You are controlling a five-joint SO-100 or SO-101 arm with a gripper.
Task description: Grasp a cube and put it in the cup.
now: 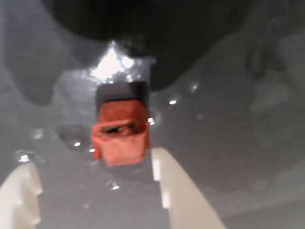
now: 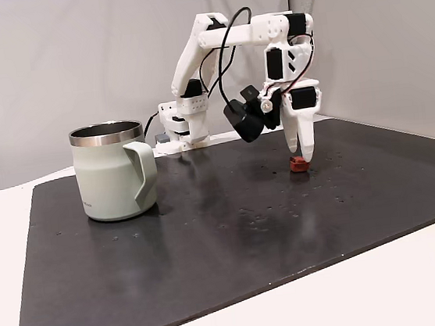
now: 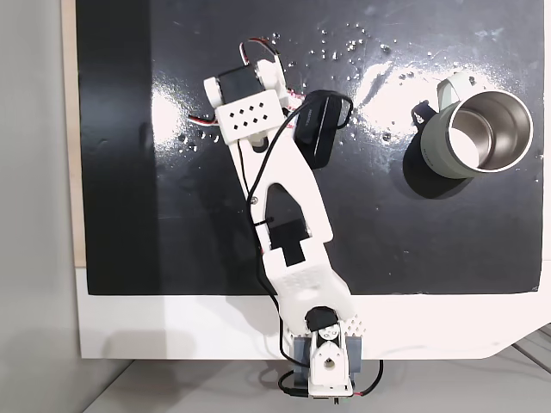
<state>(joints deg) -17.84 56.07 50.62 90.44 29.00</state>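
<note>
The cube point(image 1: 121, 133), a small red-orange block, lies on the glossy black mat just beyond my fingertips in the wrist view. My gripper point(image 1: 93, 160) is open, one white finger to either side of the block's near end. In a fixed view the gripper point(image 2: 301, 153) points straight down with its tips just above the cube point(image 2: 299, 165) at the mat's far right. The cup point(image 2: 106, 183), a sage-green mug with a steel rim, stands upright far to the left, handle toward the arm. From above, the cup point(image 3: 435, 142) sits at the upper right, its shiny inside bare.
The black mat point(image 2: 210, 235) covers most of a white table point(image 2: 389, 285). The arm's base point(image 2: 182, 124) stands at the mat's far edge, and a black wrist camera point(image 2: 242, 121) hangs beside the gripper. Grey walls stand close behind and to the right.
</note>
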